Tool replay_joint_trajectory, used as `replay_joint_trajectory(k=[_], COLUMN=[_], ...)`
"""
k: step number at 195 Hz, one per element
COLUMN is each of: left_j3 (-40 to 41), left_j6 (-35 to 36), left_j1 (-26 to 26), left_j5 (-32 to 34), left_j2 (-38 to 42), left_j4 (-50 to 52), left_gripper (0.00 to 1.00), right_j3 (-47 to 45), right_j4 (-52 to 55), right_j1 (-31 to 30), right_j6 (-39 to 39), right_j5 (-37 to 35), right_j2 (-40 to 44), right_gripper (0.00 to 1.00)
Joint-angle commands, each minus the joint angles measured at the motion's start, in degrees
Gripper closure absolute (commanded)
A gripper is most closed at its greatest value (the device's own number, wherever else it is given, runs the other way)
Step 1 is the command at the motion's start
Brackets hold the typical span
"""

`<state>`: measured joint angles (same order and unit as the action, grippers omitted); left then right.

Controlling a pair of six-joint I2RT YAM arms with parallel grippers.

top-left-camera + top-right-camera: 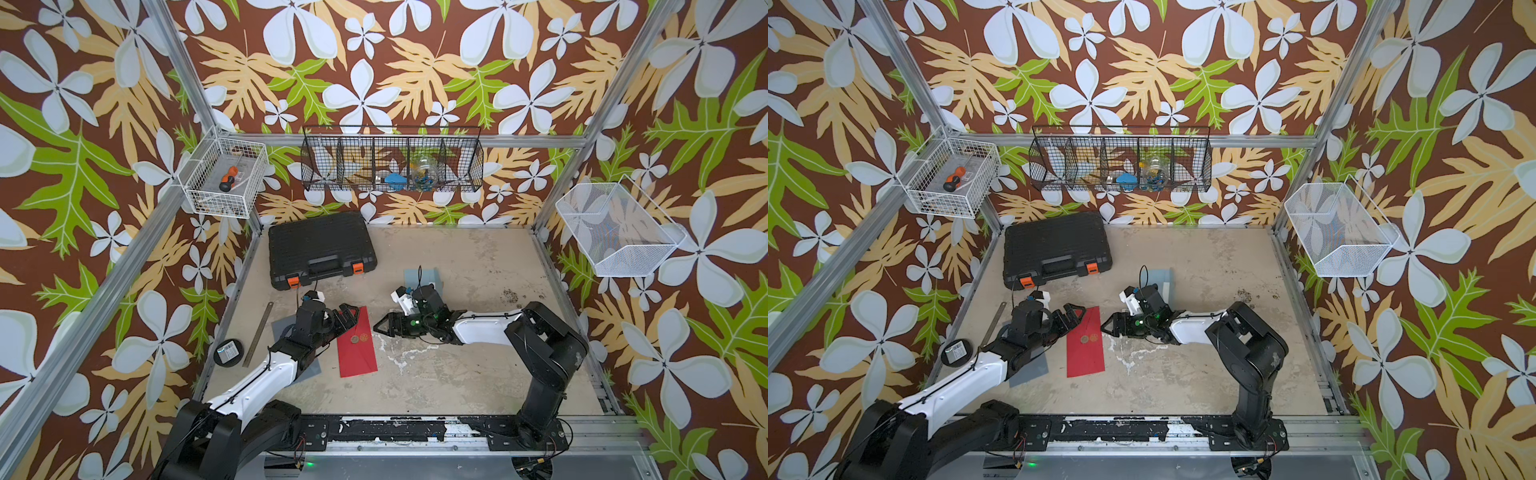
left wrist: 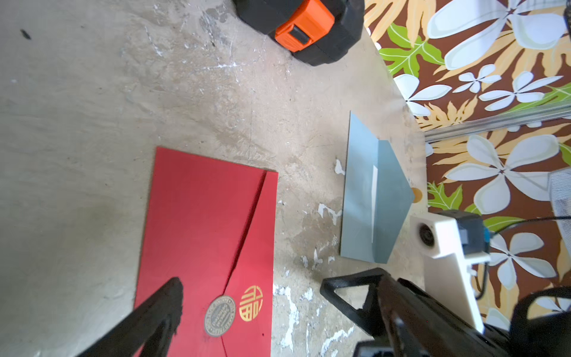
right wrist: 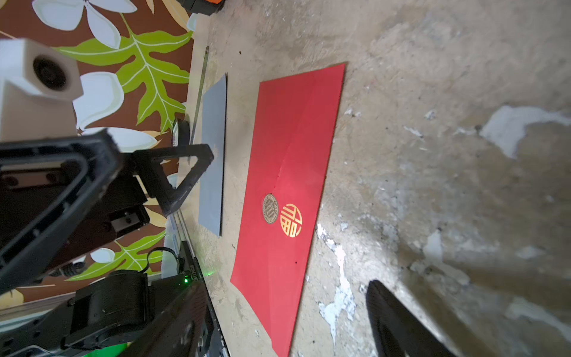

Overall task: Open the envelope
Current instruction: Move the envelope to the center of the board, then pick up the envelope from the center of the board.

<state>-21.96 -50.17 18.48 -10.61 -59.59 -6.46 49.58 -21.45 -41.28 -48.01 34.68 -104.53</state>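
I am seeing the red envelope [image 1: 357,343] lying flat mid-desk, flap sealed; my left tool [image 1: 348,314] is gaping at its nine o'clock edge, right tool [image 1: 384,325] spread at three o'clock.

envelopes — red [image 1: 356,343] 1, grey 2 [image 1: 428,276] [image 2: 367,197] | toolcase [image 1: 320,245] 1 | ruler [image 1: 258,332] 1 | baskets — 3 [image 1: 226,176]

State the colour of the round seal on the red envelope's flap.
The seal is dull bronze-grey with fine lettering; the left wrist view shows it best, beside a gold emblem.
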Motion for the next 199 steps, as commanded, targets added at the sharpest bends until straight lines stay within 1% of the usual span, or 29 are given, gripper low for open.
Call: replay_joint_trajectory(k=[1, 40, 70, 85, 115, 137, 151, 164, 185, 199], left_j3=[2.12, 7.26, 9.13, 10.02, 9.98, 10.89, 11.18, 11.66, 13.18, 13.36], left_j6=[-1.77, -6.95, -9.03, -9.68, -8.29, -8.19, -7.52, -7.05, -8.01, -7.76], left_j1=[0.07, 1.24, 1.87, 1.91, 1.91, 1.91, 1.93, 1.91, 1.91, 1.91], left_j5=[-3.10, -7.74, -5.85, -6.47, -9.13, -10.90, -10.32, -8.06, -7.19, -6.79], left_j2=[2.29, 6.29, 11.26, 12.80, 10.76, 8.48, 7.58, 7.68, 8.00, 7.51], left_j4=[4.25, 6.11, 10.73, 10.77, 10.36, 7.67, 8.50, 10.37, 9.33, 9.35], left_gripper=[0.01, 0.06, 0.09, 0.10, 0.12, 0.13, 0.14, 0.14, 0.14, 0.14], right_j3=[-0.44, -0.45, 0.37, 0.90, 1.78, 1.83, 1.70, 1.34, 1.11, 1.39], right_j4=[-3.51, -4.00, -4.54, -4.99, -5.85, -6.54, -6.18, -5.56, -5.62, -6.62], right_j1=[-0.33, -1.54, -1.76, -1.75, -1.76, -1.91, -2.06, -2.15, -2.14, -2.19], right_j6=[-2.64, -3.32, -3.80, -4.32, -5.58, -6.28, -6.48, -6.68, -6.97, -7.90], right_j5=[0.65, 1.10, 1.71, 1.75, 2.42, 2.85, 2.85, 2.60, 2.49, 3.79], right_j2=[0.55, -0.14, -1.18, -2.09, -4.42, -5.32, -5.68, -6.01, -7.43, -8.83], right_gripper=[0.17, 0.17, 0.17, 0.17, 0.17, 0.17, 0.17, 0.17, 0.18, 0.19])
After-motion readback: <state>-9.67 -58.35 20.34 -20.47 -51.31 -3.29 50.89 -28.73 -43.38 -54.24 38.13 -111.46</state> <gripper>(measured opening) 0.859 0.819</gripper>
